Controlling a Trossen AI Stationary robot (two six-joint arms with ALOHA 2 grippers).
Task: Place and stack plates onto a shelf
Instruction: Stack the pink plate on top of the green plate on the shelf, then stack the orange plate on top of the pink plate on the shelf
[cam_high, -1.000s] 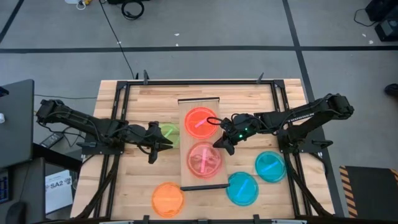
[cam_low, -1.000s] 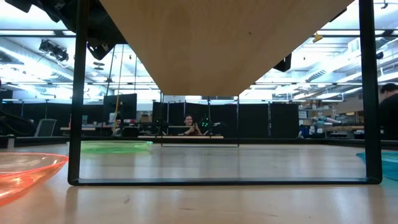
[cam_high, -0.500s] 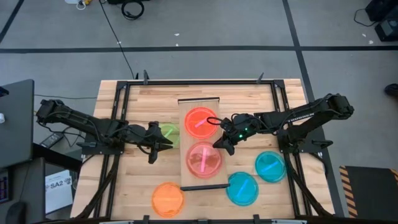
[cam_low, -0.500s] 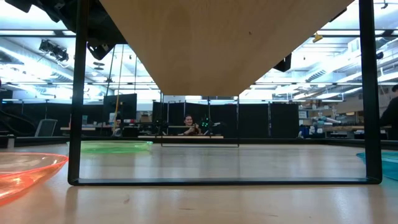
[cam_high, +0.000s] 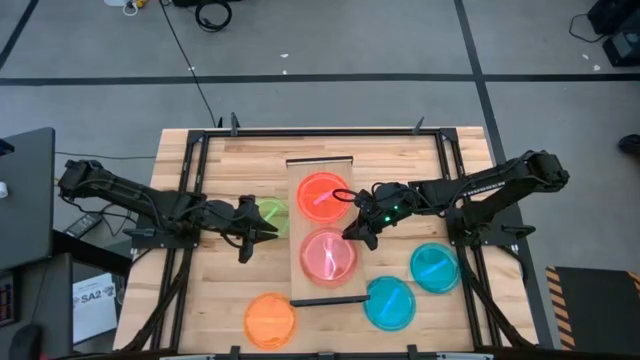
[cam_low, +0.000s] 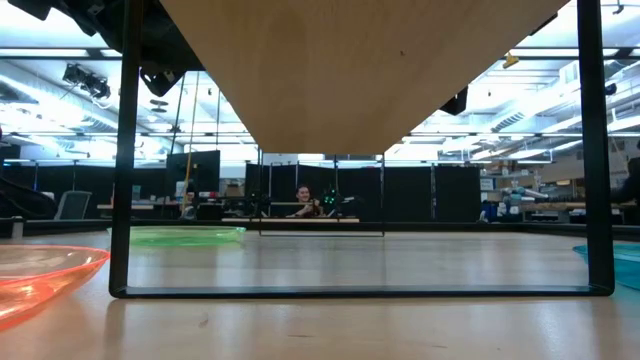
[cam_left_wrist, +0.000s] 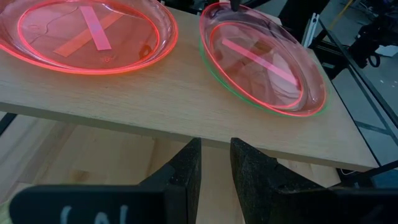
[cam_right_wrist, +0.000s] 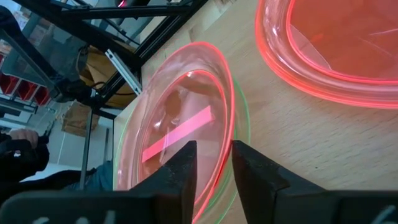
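High view: right gripper (cam_high: 358, 234) slightly spread beside glossy round translucent pink plates (cam_high: 329, 257) on pale-wood shelf (cam_high: 321, 165).

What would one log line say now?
right gripper: open beside pink stack | shelf: pink stack, orange plate | left gripper: waiting beside shelf

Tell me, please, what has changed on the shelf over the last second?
The top pink plate of the near stack on the shelf is still tilted over the plate under it. The right pincer at its rim appears to have let it go, fingers now apart. The left pincer, the far orange plate and the plates on the table stayed put.
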